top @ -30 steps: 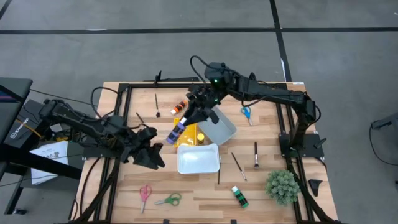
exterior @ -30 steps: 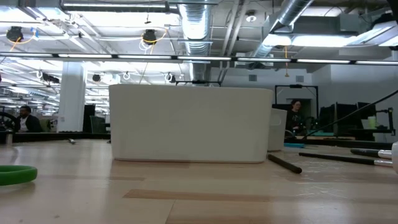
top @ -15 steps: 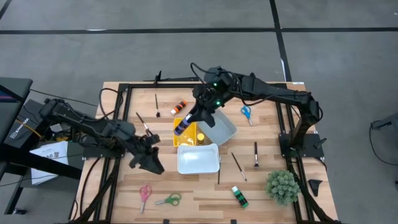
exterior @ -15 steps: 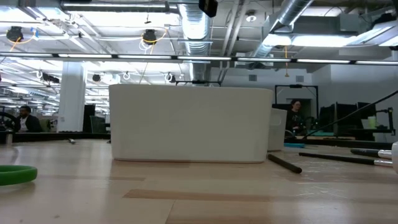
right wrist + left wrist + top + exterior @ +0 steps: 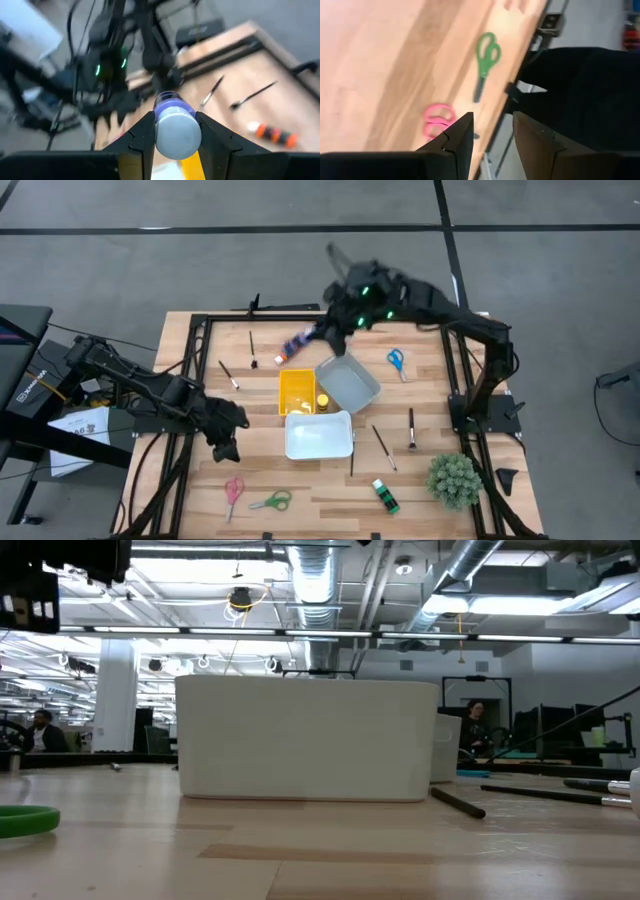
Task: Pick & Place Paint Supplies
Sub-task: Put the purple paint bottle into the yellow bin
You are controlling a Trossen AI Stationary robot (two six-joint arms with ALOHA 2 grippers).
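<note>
My right gripper (image 5: 318,337) is up over the table's far middle, shut on a purple paint bottle (image 5: 299,343) with a white cap (image 5: 177,134). An orange bottle (image 5: 283,358) lies on the wood just below it. My left gripper (image 5: 492,142) is open and empty, low over the near left part (image 5: 225,446). Past its fingers lie the pink scissors (image 5: 439,120) and the green scissors (image 5: 485,56), flat on the wood. The blue scissors (image 5: 396,360), a green bottle (image 5: 385,495) and several thin brushes (image 5: 411,428) also lie on the table. My right gripper pinches the purple bottle between its two fingers (image 5: 142,132), one on each side of the body just behind the white cap (image 5: 161,125). The capped end points back toward the wrist. The bottle is lifted clear of the table and sticks out toward the table's left.
A yellow tray (image 5: 286,392), a white tray (image 5: 318,435) and a tilted grey tray (image 5: 350,383) sit mid-table. The white tray (image 5: 305,740) fills the low view. A small yellow bottle (image 5: 322,402) stands by the yellow tray. A fuzzy green plant (image 5: 455,478) is at the near right corner.
My right gripper has carried the purple bottle toward the far edge, away from above the yellow tray, and has turned so the bottle now points to the table's left. My left gripper has drifted toward the near left, nearer the pink and green scissors.
</note>
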